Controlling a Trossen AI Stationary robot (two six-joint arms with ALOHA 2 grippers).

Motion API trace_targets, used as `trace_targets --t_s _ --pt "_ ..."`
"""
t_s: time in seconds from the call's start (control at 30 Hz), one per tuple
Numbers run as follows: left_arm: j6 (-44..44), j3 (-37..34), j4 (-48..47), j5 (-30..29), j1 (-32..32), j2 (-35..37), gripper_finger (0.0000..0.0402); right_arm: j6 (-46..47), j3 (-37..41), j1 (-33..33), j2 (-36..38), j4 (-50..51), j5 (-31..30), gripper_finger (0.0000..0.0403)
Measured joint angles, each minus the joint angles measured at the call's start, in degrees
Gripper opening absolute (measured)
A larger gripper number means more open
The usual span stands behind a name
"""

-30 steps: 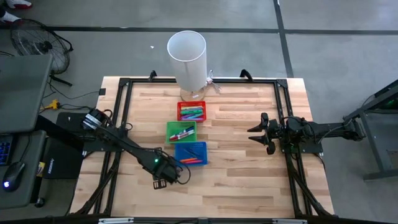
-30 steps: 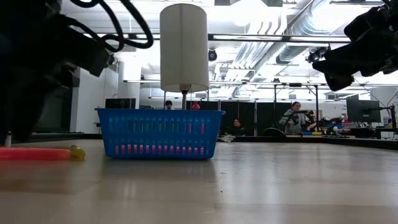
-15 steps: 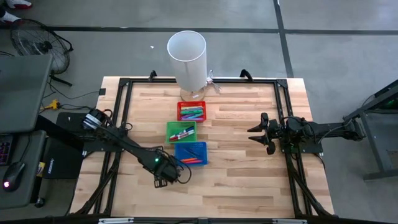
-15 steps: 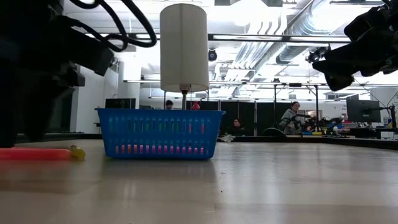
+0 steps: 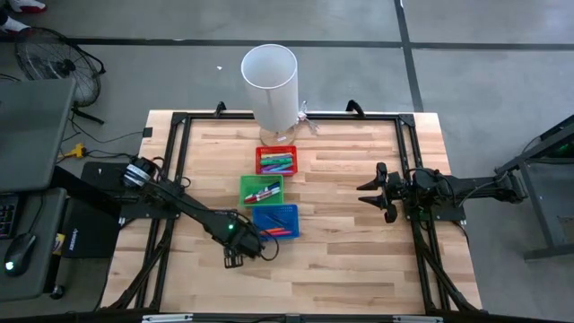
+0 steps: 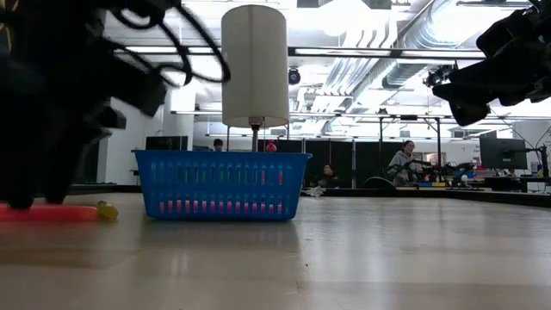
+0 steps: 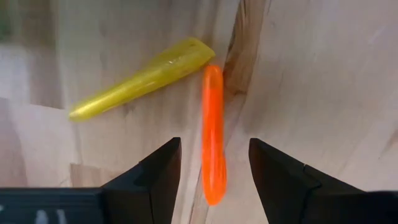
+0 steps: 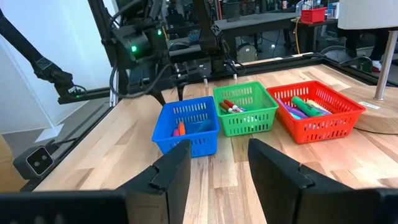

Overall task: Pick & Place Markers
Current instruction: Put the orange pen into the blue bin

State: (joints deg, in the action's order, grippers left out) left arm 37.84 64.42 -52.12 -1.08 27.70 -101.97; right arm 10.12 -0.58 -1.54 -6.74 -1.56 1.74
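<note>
Two loose markers lie on the table near its near-left part: an orange marker (image 7: 212, 134) and a yellow marker (image 7: 143, 78), also low at the left as the orange marker (image 6: 47, 212) and the yellow one (image 6: 107, 209). My left gripper (image 7: 214, 146) is open, pointing down, one finger on each side of the orange marker without touching it; from above it shows as the left gripper (image 5: 235, 258). Other markers lie in the bins. My right gripper (image 5: 369, 191) hovers open at the table's right, also seen as the right gripper (image 8: 217, 155).
Three bins stand in a row at mid-table: a red bin (image 5: 276, 161) farthest, a green bin (image 5: 261, 190), and a blue bin (image 5: 274, 221) nearest, just right of my left gripper. A tall white cylinder (image 5: 269, 85) stands on a foot at the far edge. A black frame (image 5: 179, 135) runs around the table.
My left arm has shifted a little toward the table's right and far side, staying low over the orange marker; it shows blurred in the low view. The markers and bins lie as before.
</note>
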Motion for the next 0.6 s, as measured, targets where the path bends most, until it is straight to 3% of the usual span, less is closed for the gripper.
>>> trace_targets --t_s 0.6 --pt "-2.6 0.1 1.1 2.3 0.0 -3.2 0.0178 0.0 0.0 0.0 0.0 0.0 0.0 0.0149"
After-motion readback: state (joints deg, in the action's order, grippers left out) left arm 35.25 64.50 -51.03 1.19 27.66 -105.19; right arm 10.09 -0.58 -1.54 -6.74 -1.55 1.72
